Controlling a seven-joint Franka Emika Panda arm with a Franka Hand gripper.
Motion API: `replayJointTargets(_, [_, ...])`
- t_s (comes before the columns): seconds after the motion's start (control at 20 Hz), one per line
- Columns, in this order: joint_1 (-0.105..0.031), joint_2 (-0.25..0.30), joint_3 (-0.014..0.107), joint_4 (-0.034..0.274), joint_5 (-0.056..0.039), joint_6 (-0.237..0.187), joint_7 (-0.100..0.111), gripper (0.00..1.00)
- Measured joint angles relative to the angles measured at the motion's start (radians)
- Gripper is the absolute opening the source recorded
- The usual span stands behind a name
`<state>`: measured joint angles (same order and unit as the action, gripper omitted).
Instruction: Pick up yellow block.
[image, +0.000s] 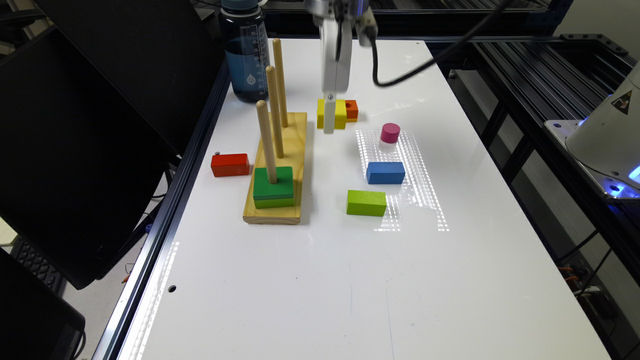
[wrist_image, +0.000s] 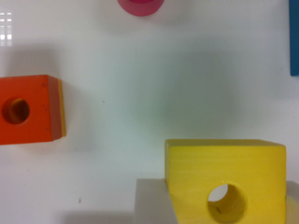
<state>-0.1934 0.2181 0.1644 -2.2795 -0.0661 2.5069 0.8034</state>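
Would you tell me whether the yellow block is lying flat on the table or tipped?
Neither. The yellow block shows its hole facing up, flanked by the gripper fingers, and is held up off the table.

orange block (image: 351, 109) clear of yellow block (image: 338, 114), elsewhere open

blue block (wrist_image: 295, 42) cropped, pink cylinder (wrist_image: 140, 6) cropped

The bright yellow square wooden block (image: 339, 114) (wrist_image: 224, 179) is held above the white table (image: 350, 280) near its far edge (a round hole runs through its top face), roughly midway across the table's width.
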Motion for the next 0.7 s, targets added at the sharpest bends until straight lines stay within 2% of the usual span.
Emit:
replayJointTargets(0.25, [0.0,-0.016,0.001,0.002,0.0016,-0.013,0.0,0.0])
replayJointTargets(0.45, [0.0,-0.103,0.005,0.008,0.0224,-0.103,-0.008,0.0])
replayJointTargets(0.55, [0.0,-0.12,0.006,0.004,0.0271,-0.116,-0.011,0.0])
replayJointTargets(0.7, [0.0,-0.113,0.006,0.004,0.0273,-0.114,-0.011,0.0])
